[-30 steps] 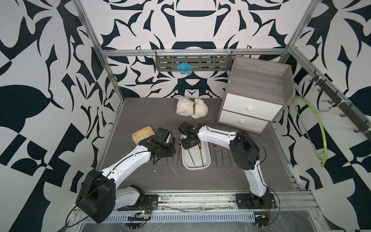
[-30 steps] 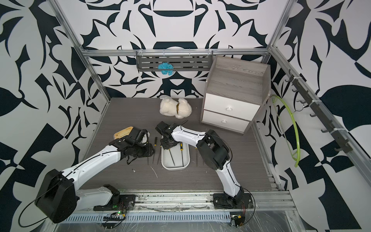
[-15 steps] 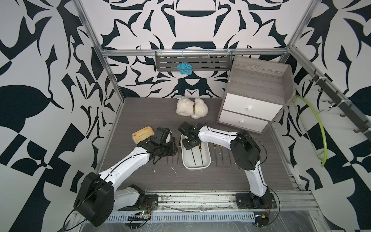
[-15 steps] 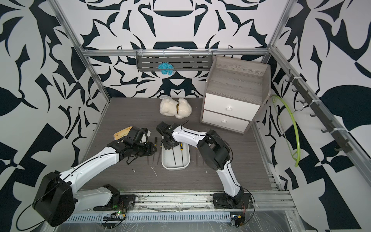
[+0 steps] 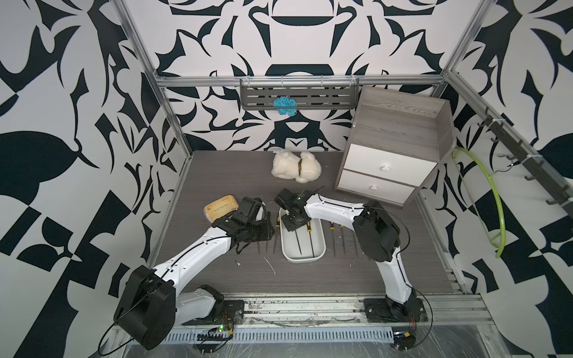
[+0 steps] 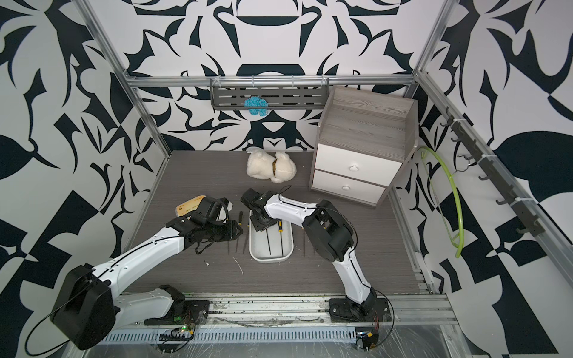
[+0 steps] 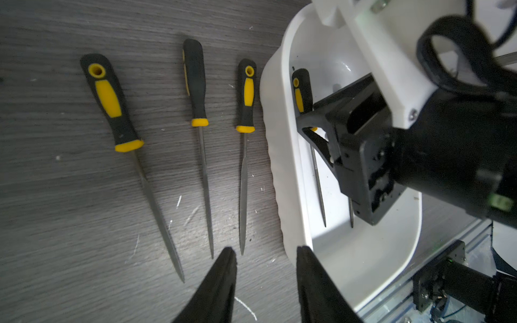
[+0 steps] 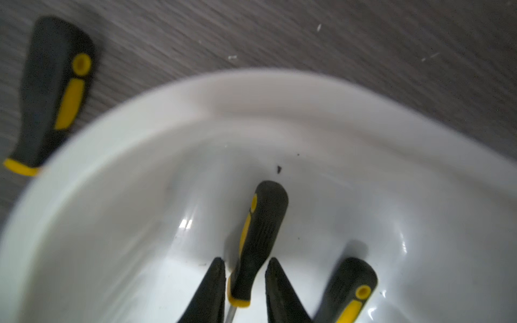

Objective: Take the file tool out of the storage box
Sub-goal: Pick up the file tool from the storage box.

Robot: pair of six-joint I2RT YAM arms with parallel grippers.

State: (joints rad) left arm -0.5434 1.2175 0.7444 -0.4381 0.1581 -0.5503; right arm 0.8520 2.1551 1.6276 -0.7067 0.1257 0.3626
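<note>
1. The shallow white plastic storage box (image 5: 302, 259) sits mid-table, towards the near edge, between the two arms.
2. The right gripper (image 8: 244, 279) reaches into its far end, narrow jaws flanking the black-and-yellow-handled file tool (image 8: 260, 223) lying inside. I cannot tell whether they pinch it.
3. The left gripper (image 7: 265, 260) hovers just left of the box, jaws moderately apart, nothing between them.
4. Three similar files (image 7: 201, 112) lie side by side left of the box.

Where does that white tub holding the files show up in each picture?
In both top views: the storage box, just below centre.
Left wrist view: beside three loose files, box at.
Right wrist view: fills most of the picture.
Shared landmark: the two yellow-handled files inside it.
</note>
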